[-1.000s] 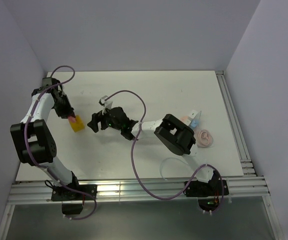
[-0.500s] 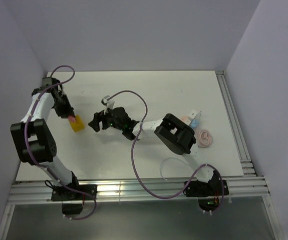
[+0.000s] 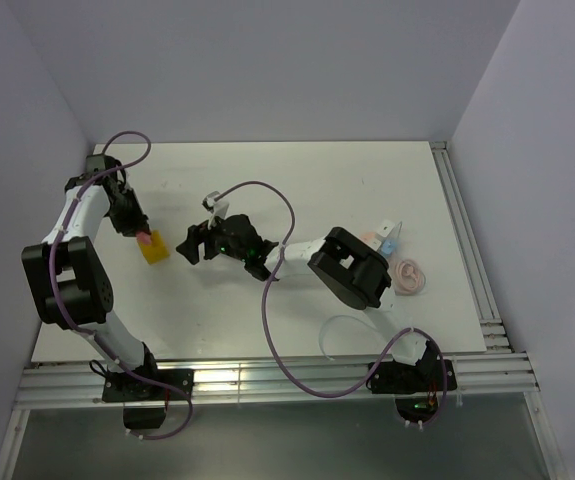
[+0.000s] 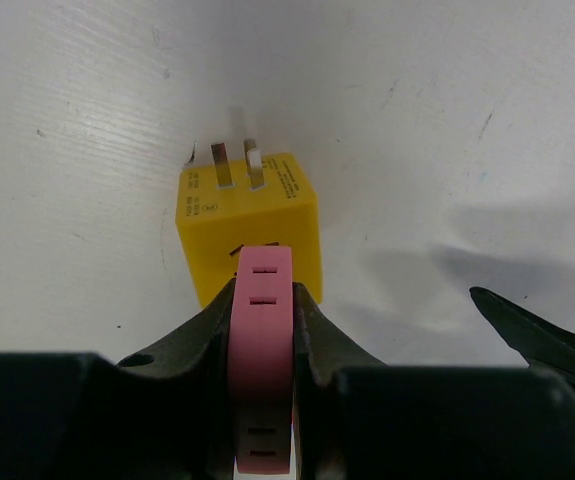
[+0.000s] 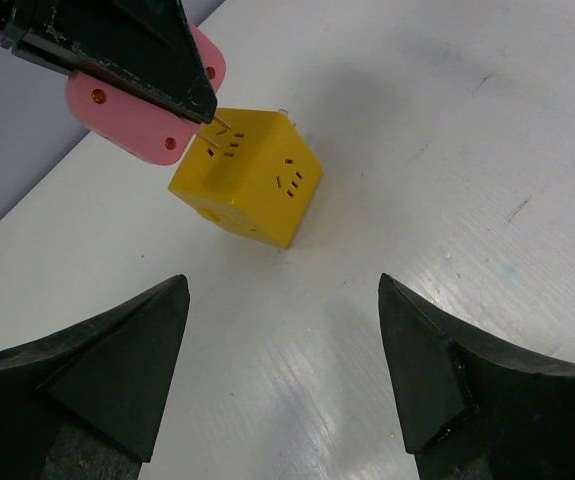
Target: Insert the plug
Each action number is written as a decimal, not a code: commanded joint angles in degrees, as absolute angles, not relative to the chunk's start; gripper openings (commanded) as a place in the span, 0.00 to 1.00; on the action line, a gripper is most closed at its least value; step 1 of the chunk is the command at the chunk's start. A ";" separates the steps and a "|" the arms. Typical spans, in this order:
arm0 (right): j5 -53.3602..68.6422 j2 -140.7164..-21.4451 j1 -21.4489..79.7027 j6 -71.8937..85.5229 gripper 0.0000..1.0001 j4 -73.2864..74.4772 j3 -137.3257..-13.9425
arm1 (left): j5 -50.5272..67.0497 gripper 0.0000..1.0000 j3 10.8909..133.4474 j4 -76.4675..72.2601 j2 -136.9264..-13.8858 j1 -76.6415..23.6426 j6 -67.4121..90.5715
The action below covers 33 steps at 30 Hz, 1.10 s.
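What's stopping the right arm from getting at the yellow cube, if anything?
Probably yes: the right gripper stands open facing the yellow cube across bare table. The left gripper holds a pink plug across its middle.

not much moved tbh. the right gripper (image 3: 190, 244) backed off a touch from the yellow block (image 3: 154, 249), sliding a bit to the right and toward the far side of the table (image 3: 317, 180), so the gap between them got slightly wider. the little white tag (image 3: 212, 203) on its wrist shifted the same way. most of that happened early on.
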<state>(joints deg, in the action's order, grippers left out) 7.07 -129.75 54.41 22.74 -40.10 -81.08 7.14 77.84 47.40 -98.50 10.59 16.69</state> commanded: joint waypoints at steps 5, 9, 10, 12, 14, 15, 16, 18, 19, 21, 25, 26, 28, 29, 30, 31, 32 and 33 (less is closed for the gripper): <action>7.38 -128.85 53.96 23.03 0.82 -43.86 -80.33 | 5.80 0.00 76.64 44.65 -98.96 9.76 16.79; 7.56 -129.02 53.88 23.12 0.82 -43.86 -80.42 | 5.54 0.00 76.46 44.56 -99.58 9.58 16.79; 7.65 -129.02 53.88 23.12 0.82 -43.86 -80.42 | 5.45 0.00 76.46 44.65 -99.49 9.49 16.70; 7.65 -129.02 53.88 23.29 0.82 -44.03 -80.33 | 4.84 0.00 76.38 44.47 -99.41 9.41 16.61; 7.82 -129.11 53.88 23.38 0.82 -44.12 -80.33 | 4.66 0.00 76.03 44.30 -99.40 9.32 16.44; 7.82 -129.20 53.88 23.38 0.82 -44.12 -80.33 | 4.57 0.00 75.85 44.21 -99.58 9.32 16.52; 7.82 -129.20 53.96 23.38 0.82 -44.12 -80.42 | 4.57 0.00 75.76 44.21 -99.75 9.32 16.52; 7.91 -129.37 53.96 23.47 0.82 -43.86 -80.59 | 4.66 0.00 75.76 44.21 -100.37 9.32 16.26; 7.91 -129.37 53.88 23.47 0.82 -43.77 -80.60 | 4.48 0.00 75.85 44.30 -100.46 9.32 16.17; 7.74 -129.46 53.88 23.47 0.82 -43.51 -80.68 | 4.04 0.00 76.11 44.47 -100.72 9.14 16.00; 8.61 -130.08 53.96 22.94 0.82 -42.02 -82.52 | 2.73 0.01 76.73 45.26 -100.72 8.61 15.82; 8.70 -130.34 53.96 23.03 0.82 -41.66 -82.96 | 2.55 0.00 76.82 45.44 -100.81 8.35 15.99; 8.70 -130.87 53.96 23.73 0.82 -40.70 -83.84 | 2.11 0.00 77.17 45.79 -101.16 8.09 16.08; 8.61 -131.30 53.88 23.90 0.82 -40.26 -84.11 | 1.24 0.00 77.25 46.31 -101.68 7.65 16.26; 8.70 -131.40 53.88 23.99 0.82 -40.08 -84.29 | 0.71 0.00 77.60 46.58 -102.04 7.47 16.26; 8.79 -131.40 53.96 24.17 0.82 -40.17 -84.20 | 0.36 0.00 77.78 46.84 -102.30 7.12 16.43; 8.88 -131.57 53.96 24.17 0.82 -40.25 -84.29 | 0.26 0.00 77.96 47.11 -103.09 6.60 16.70; 8.88 -131.66 53.96 24.26 0.82 -40.08 -84.37 | 0.26 0.00 78.31 47.63 -103.27 6.42 16.79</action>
